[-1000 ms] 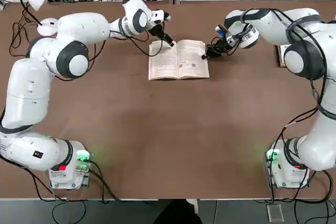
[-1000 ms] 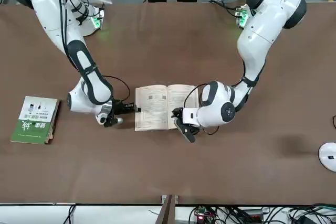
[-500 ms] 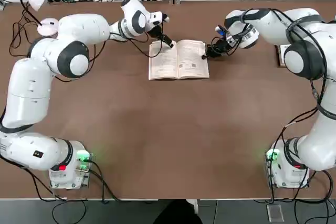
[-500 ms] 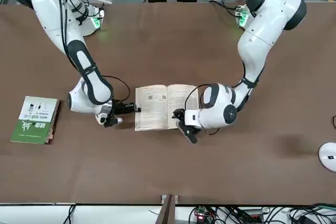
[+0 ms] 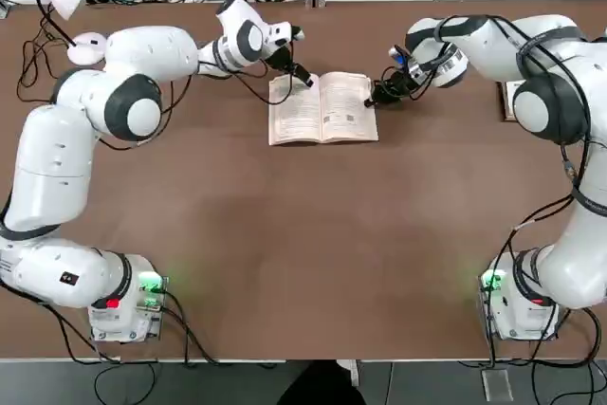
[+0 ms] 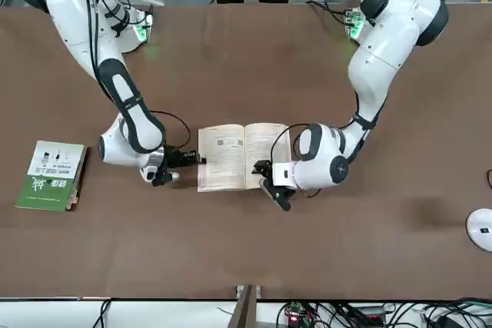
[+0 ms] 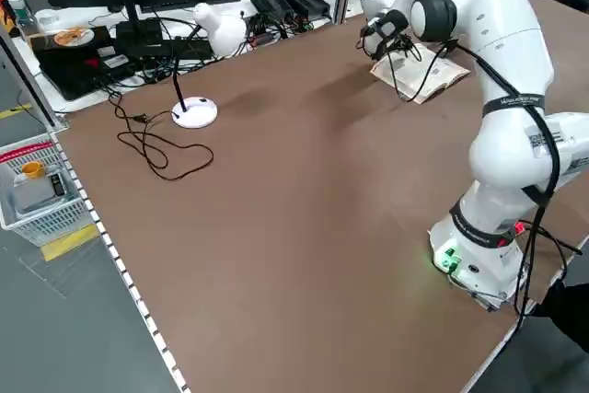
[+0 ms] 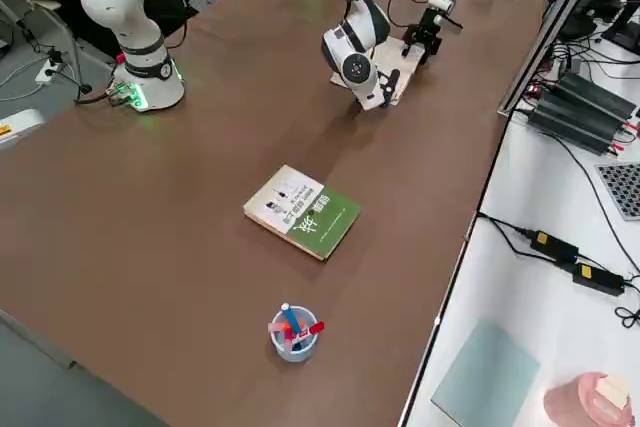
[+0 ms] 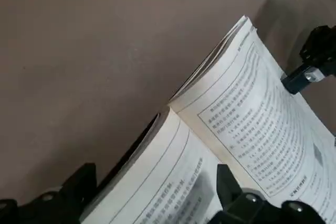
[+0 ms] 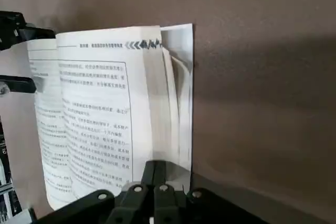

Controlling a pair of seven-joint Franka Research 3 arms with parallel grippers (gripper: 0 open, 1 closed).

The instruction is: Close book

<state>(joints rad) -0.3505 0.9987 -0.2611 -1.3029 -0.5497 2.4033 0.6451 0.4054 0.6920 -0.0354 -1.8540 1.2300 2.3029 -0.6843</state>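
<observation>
The book [image 5: 322, 108] lies open and face up on the brown table at the far middle, its cream text pages showing [image 6: 231, 157]. My left gripper [image 5: 303, 74] is open at the book's far left corner. In the left wrist view its fingers [image 9: 231, 198] straddle that half of the book [image 9: 252, 108], with the pages between them. My right gripper [image 5: 372, 99] is shut, its tips at the book's right-hand edge [image 10: 105, 114]. I cannot see whether the right gripper [image 10: 155, 167] pinches any pages.
A green-and-white book [image 6: 52, 174] lies to the right of my right arm. To the right of that green-and-white book [image 8: 302, 212] stands a cup of pens [image 8: 293, 332]. A white desk lamp [image 7: 216, 29] with its round base [image 7: 195, 112] and cable sits at the far left.
My left wrist has shifted a little downward. The book and the right gripper have not moved.
</observation>
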